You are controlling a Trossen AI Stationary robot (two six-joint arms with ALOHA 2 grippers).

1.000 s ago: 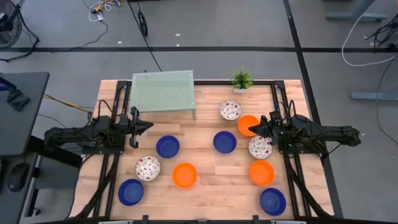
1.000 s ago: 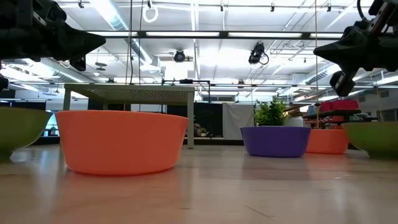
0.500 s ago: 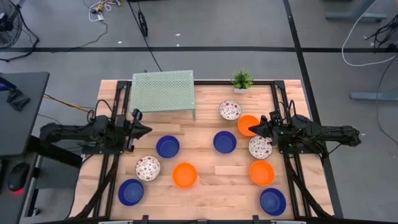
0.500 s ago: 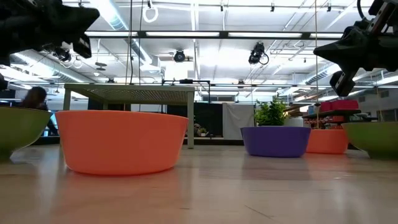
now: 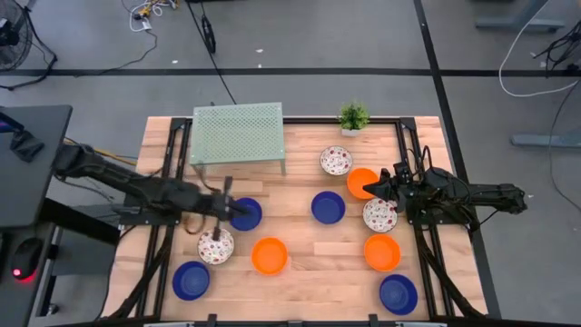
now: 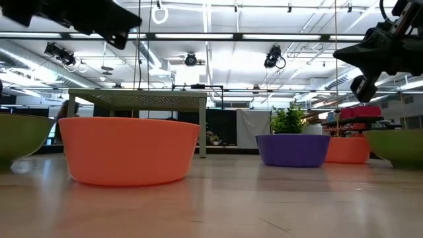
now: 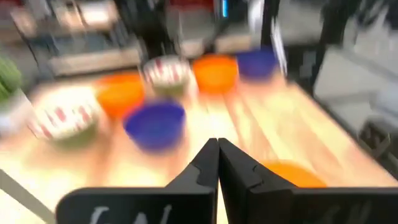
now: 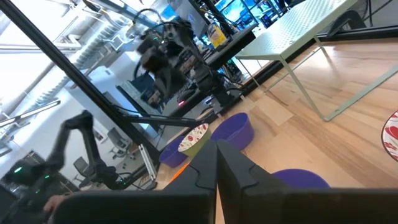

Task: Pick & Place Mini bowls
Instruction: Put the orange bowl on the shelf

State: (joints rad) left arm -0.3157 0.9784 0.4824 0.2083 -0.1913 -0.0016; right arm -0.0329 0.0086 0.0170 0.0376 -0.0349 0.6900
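Note:
Ten mini bowls sit upright on their bases on the wooden table: blue ones, orange ones, and white red-speckled ones. My left gripper is shut and reaches out over the left rim of the nearest blue bowl; in the low view it is high above the table. My right gripper is shut and hovers above the orange bowl on the right side.
A pale green perforated rack stands on legs at the table's far left. A small potted plant is at the far edge. Black rails run along the table's sides. Bare wood lies between the rack and the middle bowls.
My left arm has swung out from beside the rack toward the table's middle and near side, ending over the left blue bowl, its fingers staying shut. The right arm and all bowls have kept still.

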